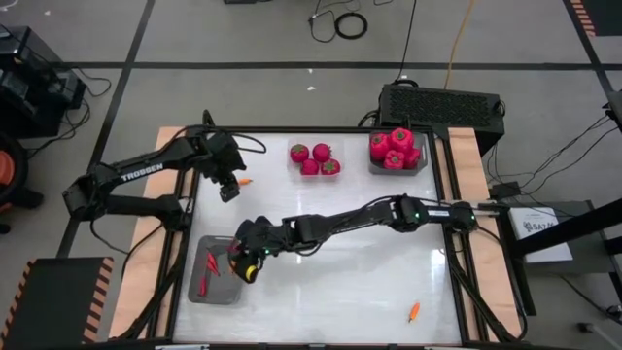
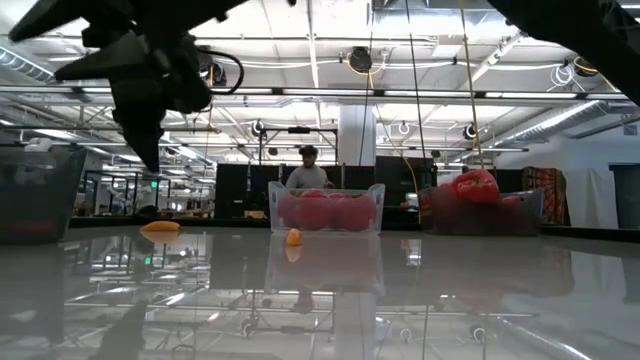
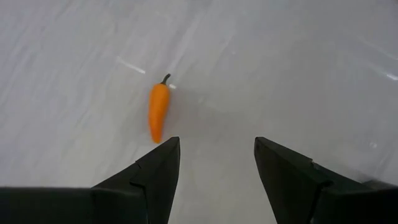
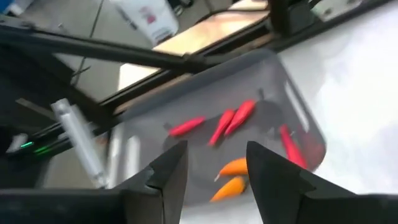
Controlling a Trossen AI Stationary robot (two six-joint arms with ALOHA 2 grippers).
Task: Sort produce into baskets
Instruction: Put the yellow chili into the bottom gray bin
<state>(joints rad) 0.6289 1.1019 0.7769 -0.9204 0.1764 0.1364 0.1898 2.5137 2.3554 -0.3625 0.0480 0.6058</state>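
A glossy white table [image 1: 369, 282] stands in a large workshop hall, with a person visible far behind it in the low view.

At the table's near left corner sits a grey basket [image 1: 199, 290] holding slender red peppers [image 4: 231, 121] and two orange peppers [image 4: 231, 177]. The right gripper [image 1: 249, 264], reaching across the table from the right, hangs over this basket's right edge; its fingers stand apart with nothing clamped between them, the orange peppers lying just below the gap.

Near the far left of the table a single orange pepper [image 3: 158, 111] lies on the bare surface. The left gripper [image 1: 227, 185] hovers just to its left, fingers parted and holding nothing, the pepper beside one fingertip rather than between the two.

At the far right corner a second grey basket [image 1: 420, 166] is piled with red bell peppers. Four tomatoes [image 1: 314, 158] sit in a clear plastic container at the far middle. Another orange pepper [image 1: 414, 311] lies alone near the near right edge. A black box [image 1: 442, 105] stands beyond the far right corner.
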